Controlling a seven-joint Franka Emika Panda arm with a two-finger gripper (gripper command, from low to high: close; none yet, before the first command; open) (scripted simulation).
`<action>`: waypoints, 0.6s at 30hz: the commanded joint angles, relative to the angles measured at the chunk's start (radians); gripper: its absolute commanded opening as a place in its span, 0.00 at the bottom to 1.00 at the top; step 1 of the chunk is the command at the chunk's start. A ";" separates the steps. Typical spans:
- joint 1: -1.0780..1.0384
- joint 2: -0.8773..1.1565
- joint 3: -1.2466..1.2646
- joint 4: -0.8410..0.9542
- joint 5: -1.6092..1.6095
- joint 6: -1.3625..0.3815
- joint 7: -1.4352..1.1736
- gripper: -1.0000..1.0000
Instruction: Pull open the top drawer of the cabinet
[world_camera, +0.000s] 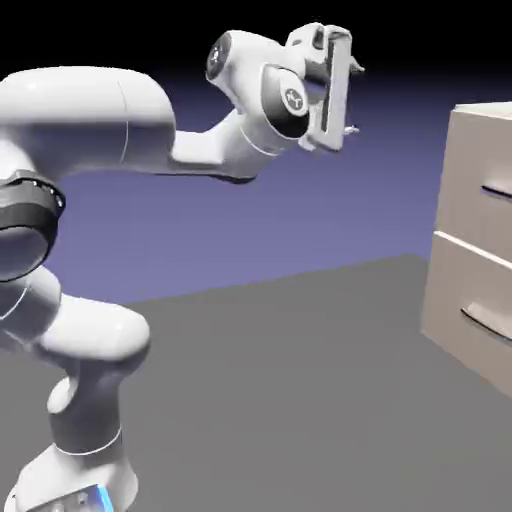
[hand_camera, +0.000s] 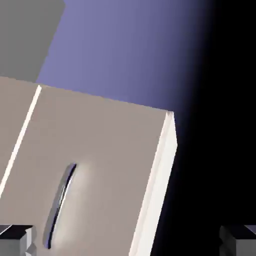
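Top drawer (world_camera: 482, 180) sits at the exterior view's right edge, upper front of the cabinet (world_camera: 470, 300), partly cut off by the frame. Its grey bar handle (world_camera: 497, 192) shows only as a short dark streak there.

Hand view, nearest first: two grey fingertips (hand_camera: 17, 239) at the bottom corners, far apart, nothing between them. Hand (hand_camera: 128, 242) stands wide and carries nothing. Past them a beige drawer front (hand_camera: 105, 165) fills the lower left, tilted by the roll of the camera, with a slim grey handle (hand_camera: 60, 202) running slantwise across it. A pale seam (hand_camera: 22, 132) parts this front from the next one. Cabinet's lit edge (hand_camera: 162, 180) runs down the right of the front; beyond it blue-violet backdrop, fading to black.

Exterior view: hand (world_camera: 352, 98) is up high, above the level of the cabinet top and well apart from it, fingers pointing toward the cabinet. White arm (world_camera: 150, 130) rises from lower left. Grey bench (world_camera: 280, 380) lies below. Lower drawer front (world_camera: 465, 315) with its own handle (world_camera: 487, 325) sits flush with the upper one.
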 joint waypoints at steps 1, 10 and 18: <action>0.033 -0.007 -0.028 0.021 -0.044 -0.005 -0.043 0.50; 0.334 -0.068 -0.275 0.209 -0.435 -0.047 -0.430 0.50; 0.601 -0.122 -0.495 0.376 -0.783 -0.084 -0.774 0.50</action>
